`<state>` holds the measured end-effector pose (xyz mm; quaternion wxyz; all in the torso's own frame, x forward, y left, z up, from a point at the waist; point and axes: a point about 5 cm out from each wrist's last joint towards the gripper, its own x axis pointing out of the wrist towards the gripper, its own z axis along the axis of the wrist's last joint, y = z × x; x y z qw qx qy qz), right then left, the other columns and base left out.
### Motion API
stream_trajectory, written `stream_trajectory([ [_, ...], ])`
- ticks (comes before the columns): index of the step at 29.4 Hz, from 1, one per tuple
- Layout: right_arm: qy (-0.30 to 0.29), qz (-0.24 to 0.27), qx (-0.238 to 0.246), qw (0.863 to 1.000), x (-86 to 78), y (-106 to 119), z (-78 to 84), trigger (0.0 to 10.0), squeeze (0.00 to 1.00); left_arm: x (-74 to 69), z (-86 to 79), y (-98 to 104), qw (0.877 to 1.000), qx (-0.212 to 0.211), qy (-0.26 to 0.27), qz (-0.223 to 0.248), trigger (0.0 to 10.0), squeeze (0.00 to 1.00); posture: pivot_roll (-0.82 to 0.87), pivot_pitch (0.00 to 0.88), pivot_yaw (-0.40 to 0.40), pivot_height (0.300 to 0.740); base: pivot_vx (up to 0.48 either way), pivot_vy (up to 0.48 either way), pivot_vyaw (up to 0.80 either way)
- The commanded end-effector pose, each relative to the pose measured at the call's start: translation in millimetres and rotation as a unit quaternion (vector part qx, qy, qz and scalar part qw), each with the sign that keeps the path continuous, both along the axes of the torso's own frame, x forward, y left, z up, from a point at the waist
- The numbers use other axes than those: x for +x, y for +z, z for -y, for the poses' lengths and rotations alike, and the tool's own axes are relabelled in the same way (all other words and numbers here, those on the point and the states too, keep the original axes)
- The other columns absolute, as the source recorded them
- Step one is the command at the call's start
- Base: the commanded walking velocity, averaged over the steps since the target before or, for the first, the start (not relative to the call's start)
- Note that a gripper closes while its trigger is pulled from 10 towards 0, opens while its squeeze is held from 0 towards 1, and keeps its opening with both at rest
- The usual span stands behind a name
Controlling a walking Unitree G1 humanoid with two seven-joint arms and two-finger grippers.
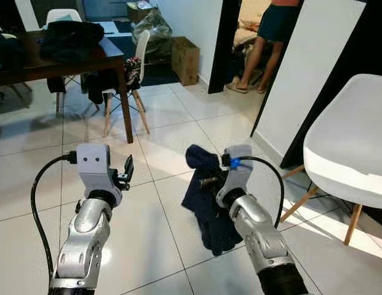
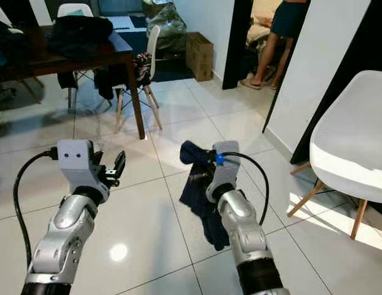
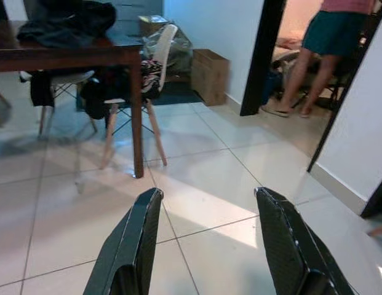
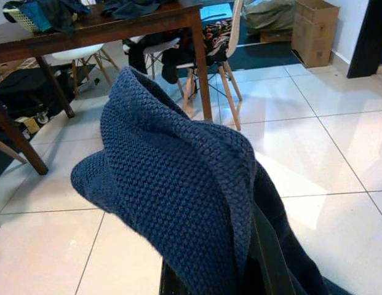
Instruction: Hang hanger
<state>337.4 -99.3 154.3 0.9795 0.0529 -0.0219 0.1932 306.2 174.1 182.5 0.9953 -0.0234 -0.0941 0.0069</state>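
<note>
- We hold a dark blue knitted garment (image 1: 206, 196) in our right gripper (image 1: 210, 180). The fingers are buried in the knit, closed on it as far as we can tell; one black finger (image 4: 267, 258) peeks out under the cloth in the right wrist view.
- The garment's long axis runs up and down. Its bunched top sits at about 11 o'clock from the right wrist, and the rest hangs toward 6 o'clock, well above the tiled floor (image 1: 178, 132).
- No hanger frame can be made out. A small metallic glint in the cloth near the fingers might be part of one; we cannot tell.
- Our left gripper (image 1: 127, 169) is raised at the same height, well apart from the garment at about 9 o'clock from it. Its fingers (image 3: 132, 246) are spread wide and hold nothing.
- We judge the right arm is the one that matters for the coming move, since it alone carries the load. No rail or hook to hang on is seen yet.
- At 3 o'clock stands a white chair (image 1: 347, 144), near the right arm but not touching.
- Farther, at 11 o'clock, is a dark wooden table (image 1: 86, 58) with dark clothes (image 1: 71, 37) piled on it and chairs beneath.
- At 12 to 1 o'clock are a cardboard box (image 1: 186, 59) by the wall and a person (image 1: 270, 37) standing in the doorway.
</note>
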Motion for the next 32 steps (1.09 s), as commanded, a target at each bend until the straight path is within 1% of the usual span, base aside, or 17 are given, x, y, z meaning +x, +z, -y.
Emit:
stream_trajectory([
  [1,-0.001,0.014,0.003,1.000,0.9,6,2.3,10.0,0.00,0.7,1.9,6,1.000,-0.004,-0.005,0.016,10.0,0.00,0.03,0.143,-0.057,0.740,0.292,0.000,0.00],
  [4,-0.003,0.014,0.004,1.000,0.6,5,3.2,10.0,0.00,0.4,2.6,7,1.000,-0.006,-0.007,0.017,10.0,0.00,0.03,0.120,-0.050,0.740,0.333,0.000,0.00],
  [5,-0.006,0.015,0.012,1.000,0.5,6,4.0,10.0,0.00,0.8,3.2,9,1.000,-0.009,-0.008,0.019,10.0,0.00,0.03,0.108,-0.047,0.740,0.371,0.000,0.00],
  [7,-0.007,0.016,0.019,1.000,0.9,8,4.6,10.0,0.00,1.6,3.9,11,1.000,-0.011,-0.010,0.021,10.0,0.00,0.03,0.112,-0.047,0.740,0.368,0.000,0.00],
  [8,-0.008,0.017,0.017,1.000,2.0,9,5.2,10.0,0.00,3.4,5.1,12,1.000,-0.004,-0.012,0.019,10.0,0.00,0.03,0.134,-0.048,0.740,0.371,0.000,0.00],
  [10,-0.003,0.019,0.008,1.000,2.4,9,4.7,10.0,0.00,4.2,6.6,14,1.000,-0.002,-0.016,0.022,10.0,0.00,0.04,0.139,-0.050,0.740,0.371,0.000,0.00],
  [14,0.004,0.018,-0.001,1.000,-0.1,5,2.2,10.0,0.00,1.6,6.6,13,1.000,-0.002,-0.017,0.021,10.0,0.00,0.04,0.113,-0.049,0.740,0.369,0.000,0.00],
  [16,0.006,0.017,0.003,1.000,-0.5,6,1.1,10.0,0.00,1.3,6.3,13,1.000,-0.003,-0.016,0.020,10.0,0.00,0.04,0.118,-0.050,0.740,0.368,0.000,0.00],
  [19,0.019,0.017,-0.009,1.000,-0.3,6,-2.9,10.0,0.00,2.4,6.3,15,1.000,-0.002,-0.015,0.022,10.0,0.00,0.04,0.131,-0.052,0.740,0.371,0.000,0.00],
  [23,0.036,0.023,-0.026,0.999,-1.9,6,-8.0,10.0,0.00,2.1,6.1,16,1.000,-0.001,-0.014,0.023,10.0,0.00,0.04,0.110,-0.052,0.740,0.371,0.000,0.00],
  [29,0.044,0.028,-0.031,0.998,-2.0,8,-12.5,10.0,0.00,3.1,5.3,19,1.000,0.000,-0.015,0.026,10.0,0.00,0.04,0.122,-0.053,0.740,0.372,0.000,0.00],
  [32,0.046,0.033,-0.038,0.998,-2.3,8,-14.1,10.0,0.00,2.7,4.2,18,1.000,-0.001,-0.015,0.025,10.0,0.00,0.04,0.105,-0.048,0.740,0.372,0.000,0.20],
])
